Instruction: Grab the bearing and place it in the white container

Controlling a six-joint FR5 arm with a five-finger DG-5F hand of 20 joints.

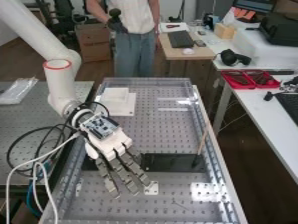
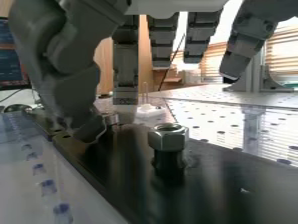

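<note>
Thumb and index finger of the hand [image 1: 110, 142] are bent together; the other three fingers are almost straight and a little spread. In the high view, the hand is above the left half of the bench [image 1: 143, 132], palm down, and its fingers point slantwise to the near edge. They pass over a black plate [image 1: 173, 162], which lies across the bench from near the left edge to near the right edge.

In the wrist view, a hexagonal metal nut [image 2: 168, 137] sits upright on a dark post [image 2: 169, 161] on this plate, apart from the fingers. One more small metal piece [image 2: 110, 119] is just beside the tip of the thumb [image 2: 86, 120]; if they touch, I cannot tell. Which of these pieces is the bearing, I also cannot tell with certainty.

The white container [image 1: 116, 94] is close to the far left corner of the bench, on a flat white base [image 1: 124, 110], well apart from the fingers. A thin wooden stick [image 1: 203, 140] stands tilted at the right end of the plate, by the right edge. A white bracket [image 1: 151, 188] lies between the plate and the near edge, near the fingertips.
</note>
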